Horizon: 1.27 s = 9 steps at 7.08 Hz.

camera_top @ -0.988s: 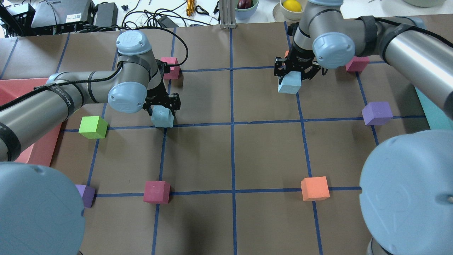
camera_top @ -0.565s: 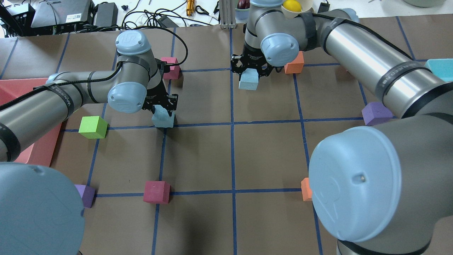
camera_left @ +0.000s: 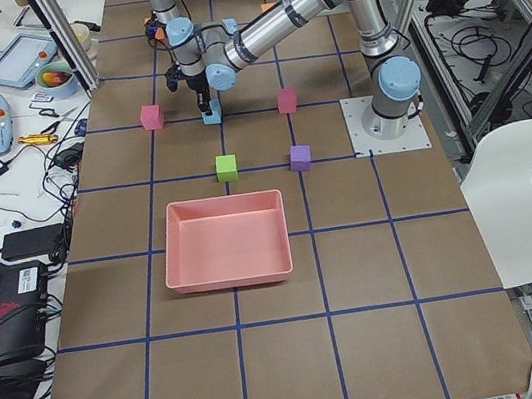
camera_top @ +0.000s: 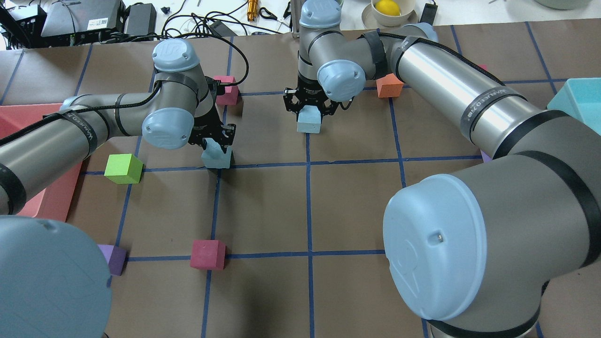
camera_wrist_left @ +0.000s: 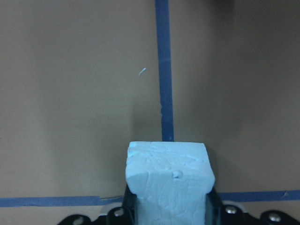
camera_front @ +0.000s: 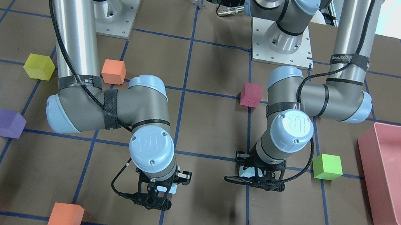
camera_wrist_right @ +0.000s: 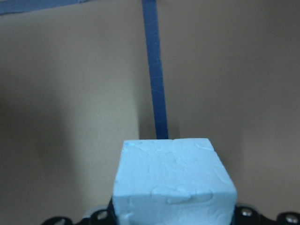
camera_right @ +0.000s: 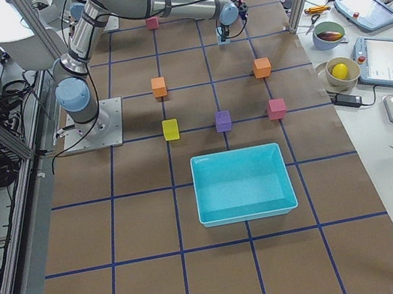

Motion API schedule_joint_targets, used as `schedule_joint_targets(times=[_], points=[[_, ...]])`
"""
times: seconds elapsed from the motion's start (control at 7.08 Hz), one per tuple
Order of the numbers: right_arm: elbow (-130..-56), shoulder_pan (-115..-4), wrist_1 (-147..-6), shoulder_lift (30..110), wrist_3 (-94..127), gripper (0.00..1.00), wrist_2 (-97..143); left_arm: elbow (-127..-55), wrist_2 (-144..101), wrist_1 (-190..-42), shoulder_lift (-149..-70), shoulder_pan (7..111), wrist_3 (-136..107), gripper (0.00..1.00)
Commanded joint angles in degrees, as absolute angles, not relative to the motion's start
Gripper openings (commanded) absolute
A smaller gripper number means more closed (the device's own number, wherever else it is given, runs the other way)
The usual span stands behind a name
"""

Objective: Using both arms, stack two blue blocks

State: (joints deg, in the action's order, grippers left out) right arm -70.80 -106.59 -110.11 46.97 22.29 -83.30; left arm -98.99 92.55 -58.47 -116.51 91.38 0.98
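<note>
My left gripper is shut on one pale blue block, which rests on a crossing of blue tape lines at the left of the table. The left wrist view shows that block between the jaws. My right gripper is shut on the other pale blue block and holds it above the table's centre line, to the right of and beyond the left one. It fills the bottom of the right wrist view. The two blocks are well apart.
A green cube lies left of the left gripper, and a magenta cube lies behind it. An orange cube lies right of the right gripper. A magenta cube and a purple cube lie nearer. A pink bin and a teal bin stand at the table's ends.
My right arm has swung left with its blue block, from the right half of the table to the centre line. My left arm and its block have hardly moved.
</note>
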Motion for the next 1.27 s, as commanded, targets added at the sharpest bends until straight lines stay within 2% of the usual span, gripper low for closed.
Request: schedule_joint_targets(times=[0.0, 0.56, 0.85, 1.13], points=[[-70.93, -106.61, -110.48, 46.93, 22.5, 0.99, -83.93, -98.35, 92.55, -58.54, -116.19, 91.41, 0.97, 0.0], [-70.41, -106.35, -109.69, 47.37, 21.62, 1.0, -83.94, -92.22, 91.5, -64.4, -115.84, 91.84, -0.17, 0.0], [-69.96, -101.2, -104.79, 54.1, 20.31, 1.0, -83.85, -87.3, 91.23, -68.54, -116.28, 93.77, -2.98, 0.0], [-70.66, -94.86, -93.74, 61.83, 12.61, 1.0, -84.11, -80.89, 88.26, -73.88, -117.33, 95.88, -9.72, 0.0]])
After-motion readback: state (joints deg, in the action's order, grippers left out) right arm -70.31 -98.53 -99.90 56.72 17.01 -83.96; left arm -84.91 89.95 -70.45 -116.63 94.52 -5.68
